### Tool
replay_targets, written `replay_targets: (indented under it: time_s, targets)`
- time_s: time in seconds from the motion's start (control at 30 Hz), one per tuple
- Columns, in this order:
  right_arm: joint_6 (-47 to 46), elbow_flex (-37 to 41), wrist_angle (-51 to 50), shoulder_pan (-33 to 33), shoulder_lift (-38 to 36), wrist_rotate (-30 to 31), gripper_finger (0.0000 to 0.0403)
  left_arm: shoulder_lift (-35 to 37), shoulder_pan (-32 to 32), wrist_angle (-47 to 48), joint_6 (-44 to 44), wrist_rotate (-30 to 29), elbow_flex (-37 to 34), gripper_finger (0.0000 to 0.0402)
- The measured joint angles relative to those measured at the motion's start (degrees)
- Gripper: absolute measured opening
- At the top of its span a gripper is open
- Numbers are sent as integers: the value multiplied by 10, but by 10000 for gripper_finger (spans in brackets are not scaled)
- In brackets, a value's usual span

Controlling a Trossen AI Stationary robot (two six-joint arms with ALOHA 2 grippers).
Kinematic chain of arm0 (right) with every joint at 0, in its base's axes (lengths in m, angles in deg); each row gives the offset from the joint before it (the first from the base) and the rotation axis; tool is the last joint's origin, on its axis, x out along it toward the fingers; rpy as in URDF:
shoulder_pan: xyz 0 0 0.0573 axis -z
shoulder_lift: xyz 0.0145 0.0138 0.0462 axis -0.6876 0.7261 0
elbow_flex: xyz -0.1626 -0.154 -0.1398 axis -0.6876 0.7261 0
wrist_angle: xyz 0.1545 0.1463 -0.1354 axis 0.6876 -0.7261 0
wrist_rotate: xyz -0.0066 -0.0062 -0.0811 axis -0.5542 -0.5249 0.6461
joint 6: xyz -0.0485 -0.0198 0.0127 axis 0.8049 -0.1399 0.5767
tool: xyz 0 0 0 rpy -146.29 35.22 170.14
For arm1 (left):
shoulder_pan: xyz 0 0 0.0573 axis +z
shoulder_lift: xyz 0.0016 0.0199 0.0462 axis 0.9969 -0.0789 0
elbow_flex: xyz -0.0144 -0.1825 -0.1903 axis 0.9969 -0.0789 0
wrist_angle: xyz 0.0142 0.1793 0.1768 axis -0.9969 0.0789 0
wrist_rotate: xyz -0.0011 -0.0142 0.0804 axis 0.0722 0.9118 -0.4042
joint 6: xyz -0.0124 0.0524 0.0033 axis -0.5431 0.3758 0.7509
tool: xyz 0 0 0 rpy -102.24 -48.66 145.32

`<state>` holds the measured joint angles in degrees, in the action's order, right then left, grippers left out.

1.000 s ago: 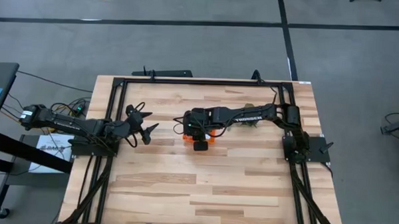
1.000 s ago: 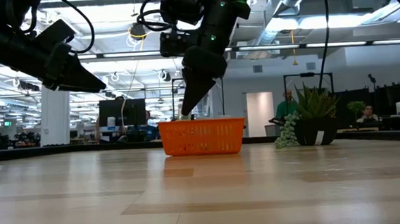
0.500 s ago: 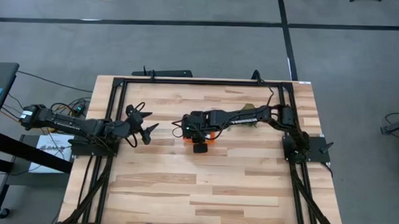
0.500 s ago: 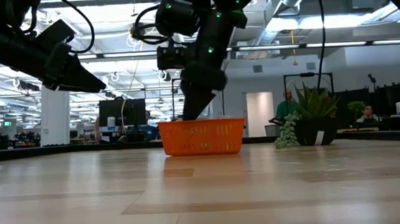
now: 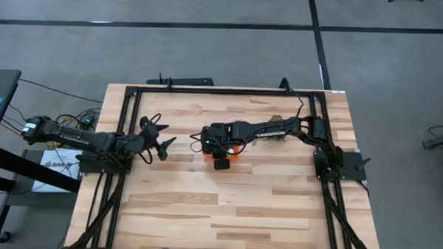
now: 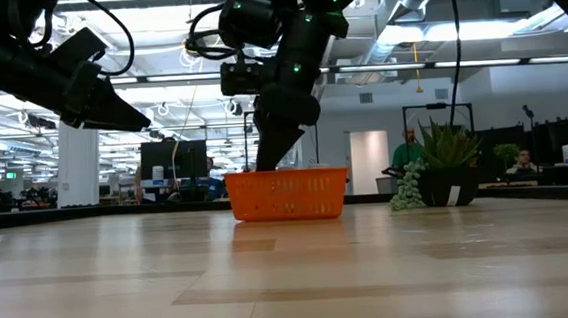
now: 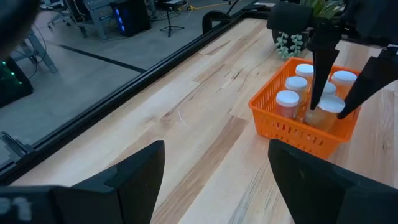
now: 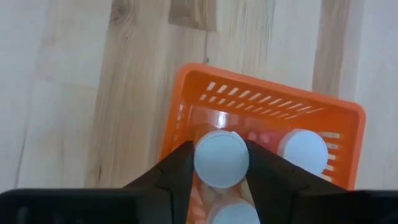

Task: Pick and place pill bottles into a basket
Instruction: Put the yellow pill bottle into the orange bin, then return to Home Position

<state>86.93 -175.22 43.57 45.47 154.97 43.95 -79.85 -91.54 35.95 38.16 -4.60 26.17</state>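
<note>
Overhead, table-level and two wrist views, all sharing the basket point(image 5: 222, 149).

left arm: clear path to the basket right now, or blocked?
Probably not cleanly. Bare wood lies between the left gripper and the basket, but the right gripper sits inside it, jaws around a pill bottle.

Surface point(image 5: 204, 205): light wood planks, sitting inside a black frame.
Plant point(image 6: 448, 159): green, spiky, standing at the far right.
Floor point(image 5: 209, 50): grey, running beneath everything.
</note>
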Motion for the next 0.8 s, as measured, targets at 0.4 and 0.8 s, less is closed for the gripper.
replay_targets:
  time_s: [0.4,0.8]
  targets:
    - [-1,0,1,0,0,0,167,0,0,0,0,0,0,277]
    - [-5,-114,-111,-11,0,0,201,0,0,0,0,0,0,277]
